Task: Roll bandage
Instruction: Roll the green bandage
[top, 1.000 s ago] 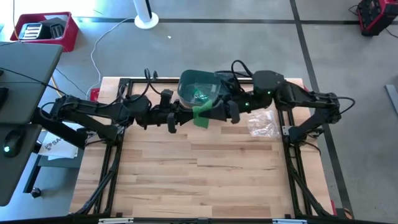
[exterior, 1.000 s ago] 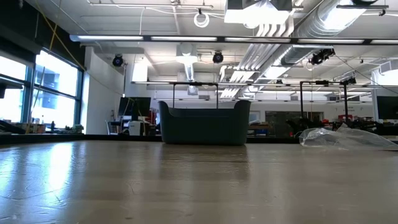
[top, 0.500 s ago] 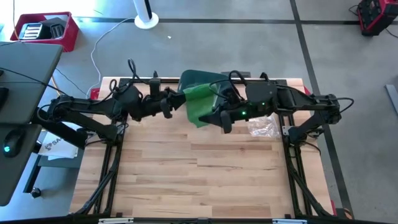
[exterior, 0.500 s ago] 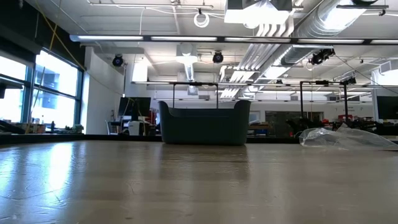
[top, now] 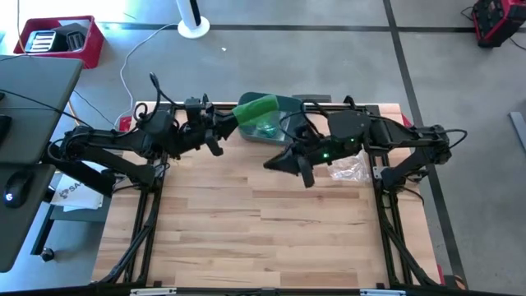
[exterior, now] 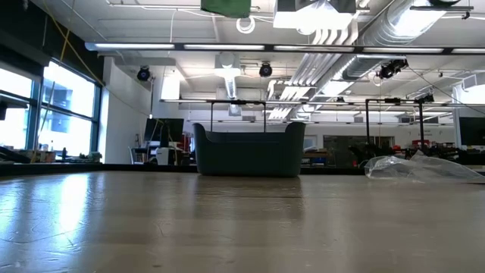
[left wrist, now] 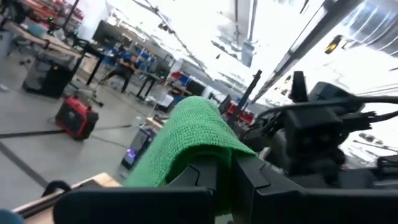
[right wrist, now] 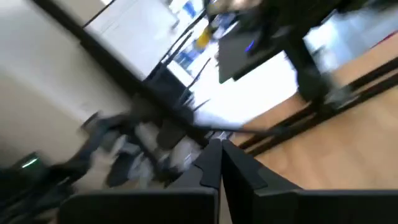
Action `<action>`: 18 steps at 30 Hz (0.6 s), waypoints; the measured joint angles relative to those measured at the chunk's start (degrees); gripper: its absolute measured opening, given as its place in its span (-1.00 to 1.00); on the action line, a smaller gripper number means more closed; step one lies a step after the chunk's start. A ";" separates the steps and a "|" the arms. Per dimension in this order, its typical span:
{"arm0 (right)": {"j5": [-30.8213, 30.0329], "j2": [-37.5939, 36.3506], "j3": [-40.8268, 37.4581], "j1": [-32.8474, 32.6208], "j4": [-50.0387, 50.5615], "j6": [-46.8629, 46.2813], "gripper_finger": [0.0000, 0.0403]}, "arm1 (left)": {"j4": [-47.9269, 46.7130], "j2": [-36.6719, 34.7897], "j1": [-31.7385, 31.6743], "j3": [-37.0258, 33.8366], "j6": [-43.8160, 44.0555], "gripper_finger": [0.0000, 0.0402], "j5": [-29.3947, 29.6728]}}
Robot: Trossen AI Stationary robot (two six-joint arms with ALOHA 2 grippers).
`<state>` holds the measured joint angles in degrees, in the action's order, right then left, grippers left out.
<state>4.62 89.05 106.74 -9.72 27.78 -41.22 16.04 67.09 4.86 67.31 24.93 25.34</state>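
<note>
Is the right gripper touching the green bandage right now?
Apart. The high view shows the right gripper shut over bare wood, clear of the green bandage, which the left gripper holds above the bin.

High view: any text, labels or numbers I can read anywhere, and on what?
"SA": start of dark print on the white sheet under the left arm; the rest is hidden.
Nothing else is readable: green bandage, grey bin and clear plastic bag show no print.

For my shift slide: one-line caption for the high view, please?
Left gripper holds the green bandage above the dark bin; right gripper is shut and empty over the table.
</note>
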 joint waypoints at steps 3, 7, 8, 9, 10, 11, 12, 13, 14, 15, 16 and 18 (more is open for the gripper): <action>-6.77 -0.30 0.02 -0.08 1.38 1.30 -0.96 | 1.28 0.06 0.00 0.00 0.18 -0.96 -0.95; -9.53 -1.36 0.02 0.49 10.27 5.66 -0.84 | 4.24 0.01 0.02 0.00 0.74 -0.96 -5.62; -10.39 -1.60 0.02 0.77 12.70 7.00 -0.80 | 5.15 -0.12 0.01 0.00 1.65 -0.96 -7.75; -11.05 -1.79 0.02 1.05 14.87 8.51 -0.74 | 5.89 -0.27 0.02 0.00 2.49 -0.96 -9.74; -11.67 -1.83 0.02 1.25 16.38 10.02 -0.67 | 6.80 -0.46 0.02 0.00 3.38 -0.96 -11.41; -12.31 -1.83 0.02 1.52 17.28 11.80 -0.59 | 7.31 -0.81 0.02 0.00 4.26 -0.96 -12.93; -13.17 -1.83 0.02 1.72 17.67 14.27 -0.50 | 7.72 -1.21 0.02 0.00 4.94 -0.96 -14.26; -14.10 -1.76 0.02 1.85 17.70 16.89 -0.41 | 7.98 -1.54 0.02 0.02 5.55 -0.96 -15.43; -15.24 -1.60 0.02 1.87 17.45 19.27 -0.32 | 7.99 -1.88 0.02 0.02 6.07 -0.96 -16.40; -16.57 -1.44 0.02 1.91 17.31 20.99 -0.23 | 7.95 -2.29 0.02 0.02 6.31 -0.96 -17.26; -18.14 -1.37 0.02 1.92 17.35 22.12 -0.14 | 7.90 -2.51 0.02 0.02 6.36 -0.96 -17.99; -20.55 -1.20 0.02 2.19 17.41 22.85 0.01 | 7.80 -3.06 0.02 0.02 6.36 -0.96 -18.98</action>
<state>-15.93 87.85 106.76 -7.54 45.19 -18.37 23.84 64.03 4.89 67.33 31.29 6.36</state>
